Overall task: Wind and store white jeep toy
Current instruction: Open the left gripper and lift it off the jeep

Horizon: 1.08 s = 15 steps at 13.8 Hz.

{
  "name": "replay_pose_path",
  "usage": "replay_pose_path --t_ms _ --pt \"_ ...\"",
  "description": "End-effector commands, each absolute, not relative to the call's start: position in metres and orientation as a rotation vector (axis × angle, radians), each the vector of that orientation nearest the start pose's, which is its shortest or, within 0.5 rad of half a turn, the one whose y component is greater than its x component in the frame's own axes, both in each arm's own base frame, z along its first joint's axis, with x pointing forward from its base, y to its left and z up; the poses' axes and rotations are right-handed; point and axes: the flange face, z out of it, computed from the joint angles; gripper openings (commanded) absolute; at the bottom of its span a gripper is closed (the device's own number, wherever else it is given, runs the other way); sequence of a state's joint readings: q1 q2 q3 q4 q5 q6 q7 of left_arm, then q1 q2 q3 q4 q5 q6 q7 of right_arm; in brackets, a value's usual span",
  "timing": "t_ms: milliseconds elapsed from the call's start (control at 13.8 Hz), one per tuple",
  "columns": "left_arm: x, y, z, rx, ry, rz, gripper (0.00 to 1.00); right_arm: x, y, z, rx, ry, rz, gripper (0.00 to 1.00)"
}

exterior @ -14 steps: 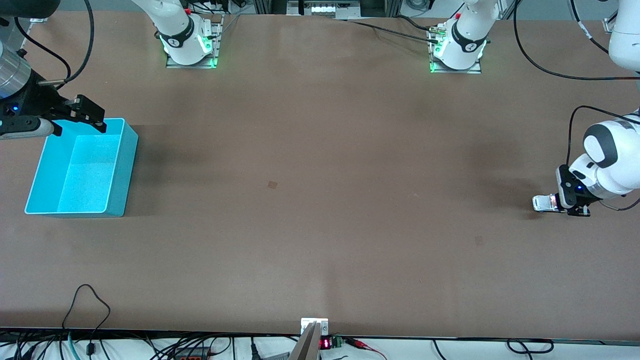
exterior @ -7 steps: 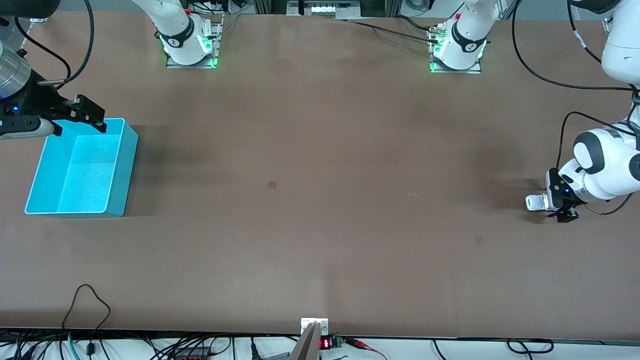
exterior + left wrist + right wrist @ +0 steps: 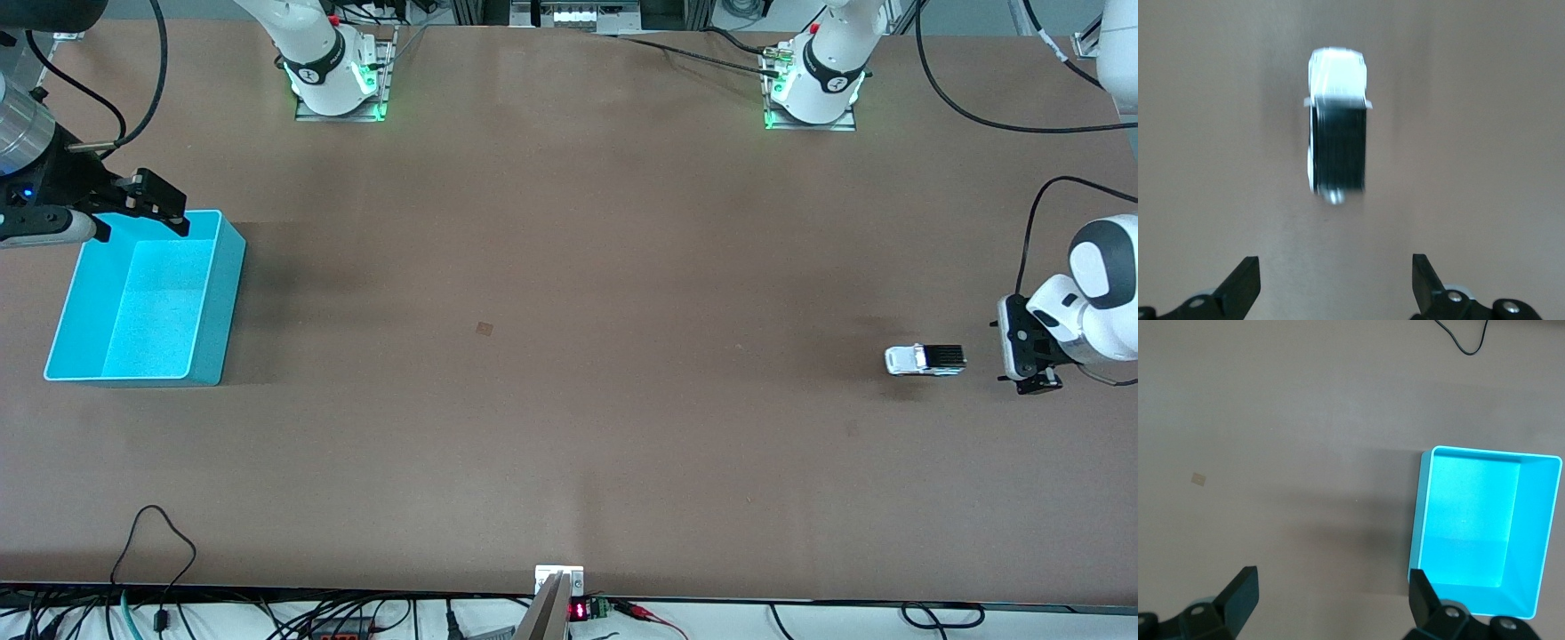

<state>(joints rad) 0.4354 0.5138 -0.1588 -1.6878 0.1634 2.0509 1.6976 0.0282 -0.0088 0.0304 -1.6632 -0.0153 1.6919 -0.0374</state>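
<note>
The white jeep toy (image 3: pixel 925 359) with a black roof stands free on the table at the left arm's end; it is blurred in the left wrist view (image 3: pixel 1337 127). My left gripper (image 3: pixel 1024 360) is open and empty, raised over the table beside the jeep toward the table's end, a short gap from it. The turquoise bin (image 3: pixel 142 300) sits empty at the right arm's end and shows in the right wrist view (image 3: pixel 1485 527). My right gripper (image 3: pixel 142 206) is open and empty, up over the bin's rim that is farther from the front camera.
Bare brown table (image 3: pixel 569 356) stretches between the jeep and the bin. The arm bases (image 3: pixel 333 76) stand along the table edge farthest from the front camera. Cables and a small display (image 3: pixel 578 611) lie along the nearest edge.
My left gripper has let go of the jeep and pulled back toward the table's end. The jeep has rolled toward the right arm's end. The right arm has not moved.
</note>
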Motion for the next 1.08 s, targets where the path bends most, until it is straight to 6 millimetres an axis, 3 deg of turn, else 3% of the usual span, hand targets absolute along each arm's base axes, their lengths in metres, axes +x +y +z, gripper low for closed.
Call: replay_pose_path --t_ms 0,433,722,795,1011 --pt "0.633 0.179 0.326 -2.484 2.046 0.302 1.00 0.556 0.033 0.602 -3.162 -0.152 -0.056 1.00" --pt "0.640 0.132 0.395 -2.826 1.547 0.491 1.00 0.556 0.034 0.602 -3.162 -0.154 -0.057 1.00" --pt "0.637 0.084 0.446 -2.974 1.153 0.523 1.00 0.556 0.033 0.602 -3.162 -0.152 -0.059 1.00" --pt "0.634 0.051 0.466 -2.982 1.056 0.487 1.00 0.556 0.033 0.602 -3.162 -0.151 -0.056 1.00" --pt "0.622 0.011 0.505 -2.988 0.873 0.398 1.00 0.556 0.033 0.602 -3.162 -0.152 -0.059 1.00"
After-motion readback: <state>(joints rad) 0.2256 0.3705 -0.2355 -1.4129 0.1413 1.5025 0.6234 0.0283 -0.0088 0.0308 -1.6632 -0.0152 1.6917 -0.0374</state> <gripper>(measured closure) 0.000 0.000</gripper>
